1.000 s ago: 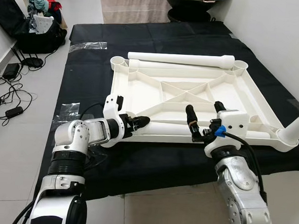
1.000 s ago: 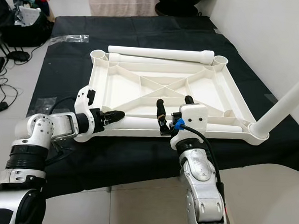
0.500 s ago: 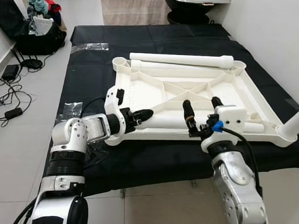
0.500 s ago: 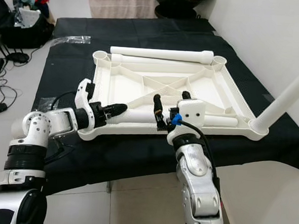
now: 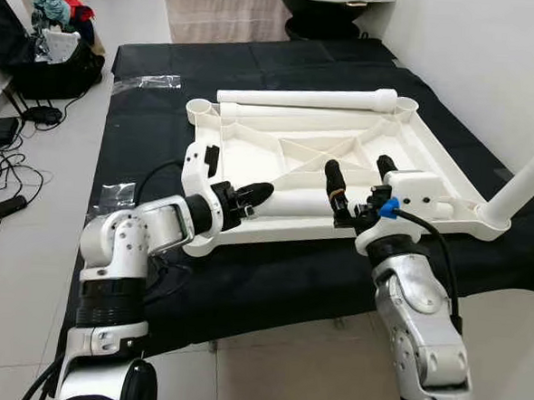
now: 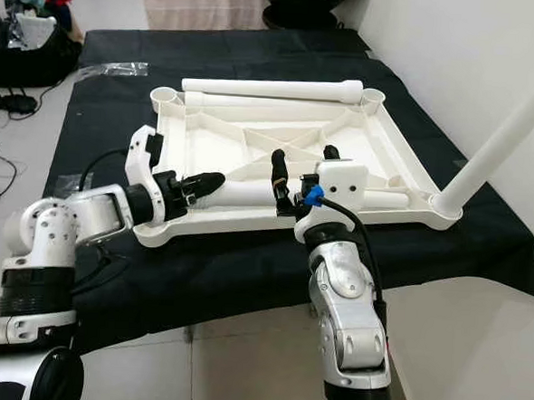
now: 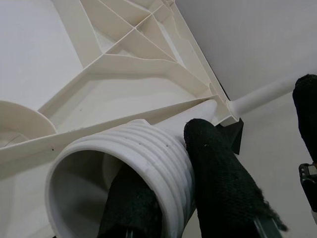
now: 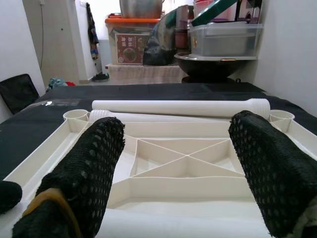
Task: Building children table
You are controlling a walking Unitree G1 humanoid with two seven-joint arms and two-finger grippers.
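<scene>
The left gripper (image 5: 254,195) has swung up and inward over the near edge of the upturned white table panel (image 5: 252,149), one finger now inside the threaded end of the loose leg (image 7: 124,163). The right gripper (image 5: 357,180) has stayed over that leg, fingers spread above it.

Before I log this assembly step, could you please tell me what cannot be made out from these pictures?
- Fitted table leg: its top is cut off by the eye views' edge.
- Held table leg: its middle is hidden behind the right tool.
- Left tool: one finger inside the threaded end, tip hidden.
</scene>
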